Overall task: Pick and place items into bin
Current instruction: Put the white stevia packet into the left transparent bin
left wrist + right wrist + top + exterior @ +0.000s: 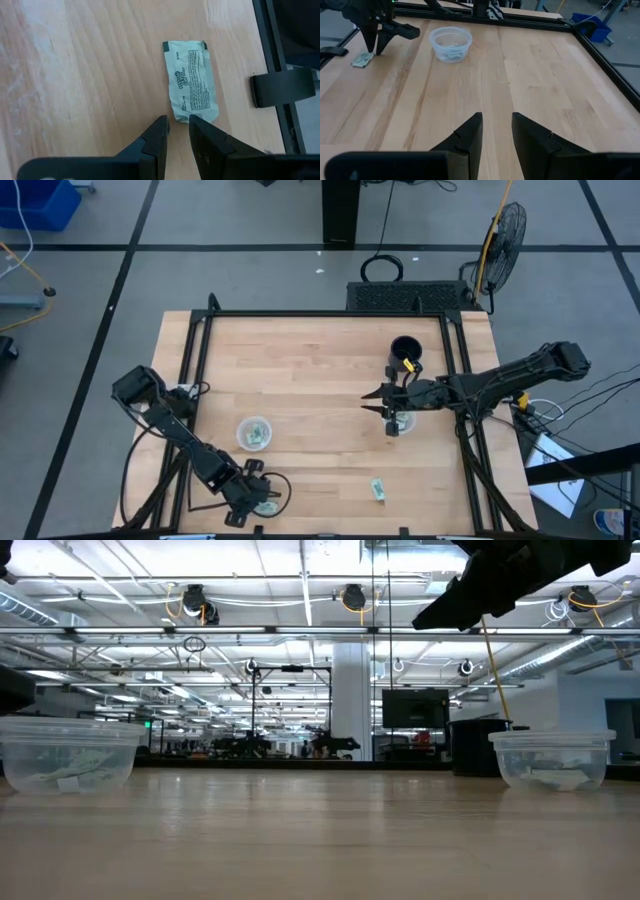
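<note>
A pale green and white packet (190, 82) lies flat on the table near its near edge, also seen as a packet (362, 60) in the right wrist view. My left gripper (177, 125) points down at one short end of it, open by a narrow gap. A second packet (378, 489) lies flat farther right. Two clear cups hold more packets: the left cup (253, 432) and the right cup (398, 423). My right gripper (368, 402) hovers open, raised just left of the right cup, and shows high up as a dark gripper (500, 580) in the low view. My left gripper comes from above, pointing down, at the packet's short end (192, 114). One fingertip (197, 125) overlaps that end's edge in the wrist view. Whether it touches the packet I cannot tell. The packet lies flat on the table.
A black cup (404, 350) stands on the table behind the right gripper. A black frame rail (320, 314) borders the table, and a black bracket (282, 87) sits on the rail beside the packet. Bare wood lies between the two clear cups.
</note>
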